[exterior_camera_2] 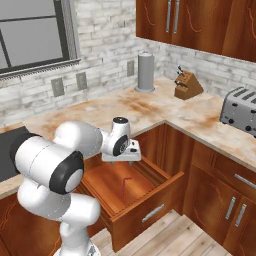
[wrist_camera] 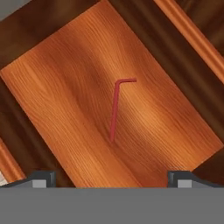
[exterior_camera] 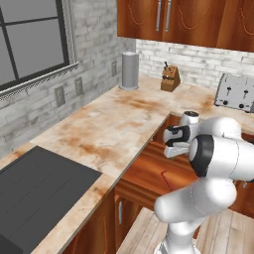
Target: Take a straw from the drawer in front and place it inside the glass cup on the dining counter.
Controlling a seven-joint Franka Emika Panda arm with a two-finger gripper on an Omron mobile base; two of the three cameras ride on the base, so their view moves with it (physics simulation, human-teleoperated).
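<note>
My gripper [wrist_camera: 112, 179] hangs spread wide over the open drawer [wrist_camera: 65, 96]. Directly below lies the straw [wrist_camera: 114, 109], flat, bent-tipped, light, thin, likely slippery; I'd pinch its long shaft midway.

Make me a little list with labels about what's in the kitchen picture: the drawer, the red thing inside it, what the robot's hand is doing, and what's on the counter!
drawer: wide reddish-brown wooden drawer, pulled open, small silver handle on its front
straw: thin red bent straw, lying flat on the drawer floor, alone
gripper: two-finger gripper open, above the drawer, looking down at the straw, not touching it
counter: beige marble counter with a grey cylinder canister, a wooden knife block and a silver toaster
</note>
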